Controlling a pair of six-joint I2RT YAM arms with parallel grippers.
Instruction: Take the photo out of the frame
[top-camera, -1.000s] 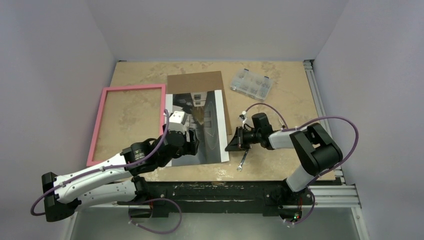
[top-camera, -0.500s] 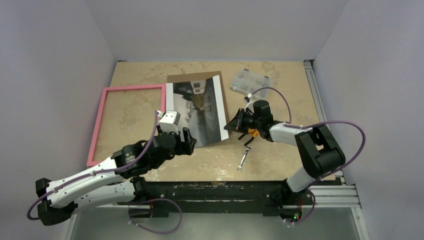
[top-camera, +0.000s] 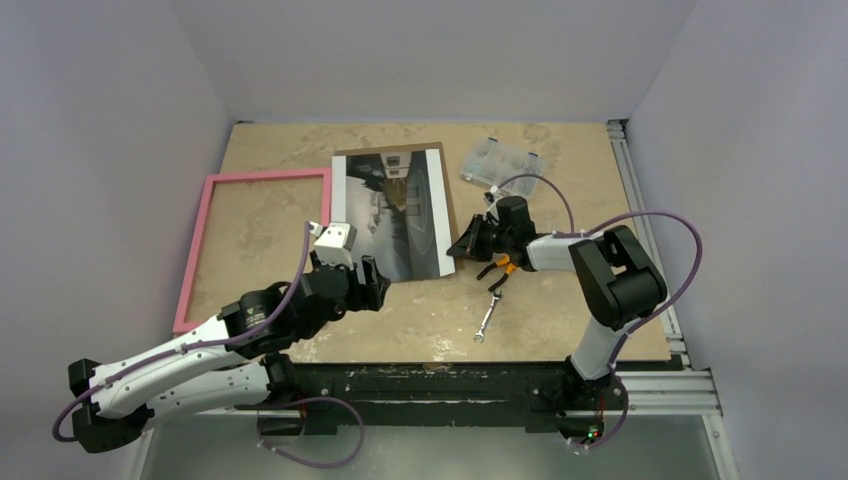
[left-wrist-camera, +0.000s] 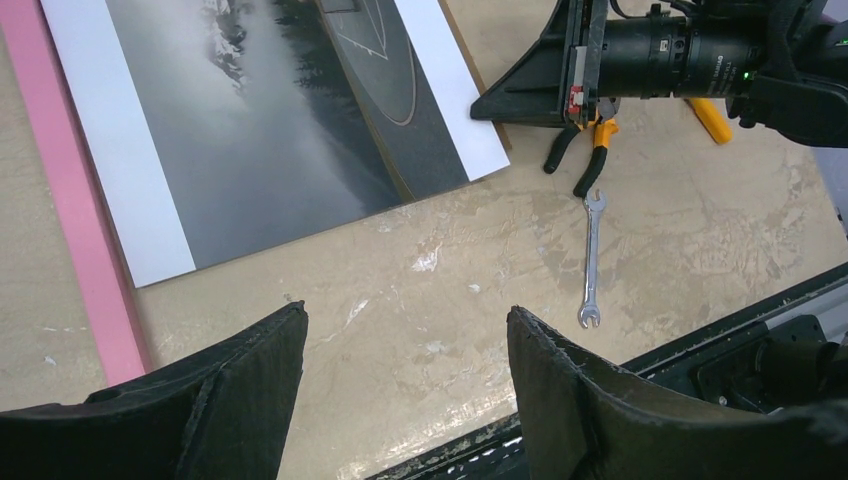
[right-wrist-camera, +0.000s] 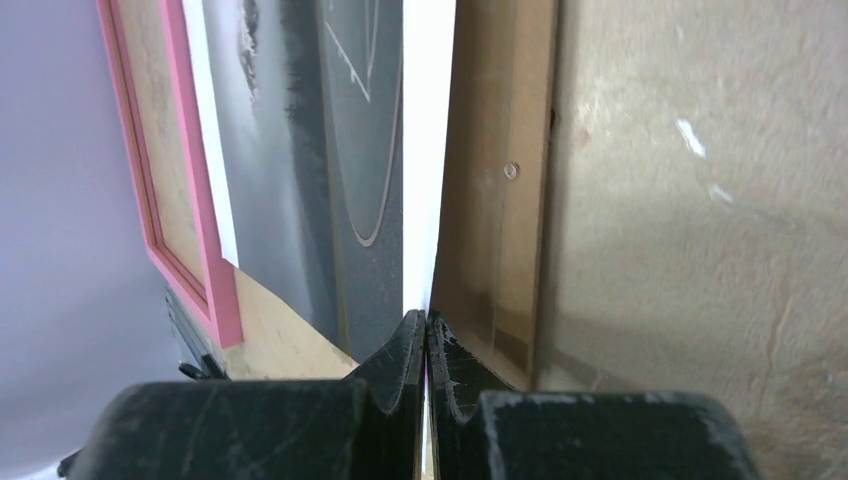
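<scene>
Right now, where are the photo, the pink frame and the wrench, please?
photo (top-camera: 395, 215), top external view, middle of the grey print.
pink frame (top-camera: 268, 177), top external view, its far rail.
wrench (left-wrist-camera: 592, 258), left wrist view, its shaft.

Left gripper (left-wrist-camera: 405, 345) at 6 o'clock, fingers (left-wrist-camera: 250, 390) spread apart. Photo (left-wrist-camera: 270, 120) at 11 o'clock, frame (left-wrist-camera: 75, 200) along its left edge. Right gripper (left-wrist-camera: 480, 105) at 1 o'clock meets the photo's right edge. Pliers (left-wrist-camera: 583, 165) at 2 o'clock, wrench (left-wrist-camera: 592, 260) at 3 o'clock.
</scene>
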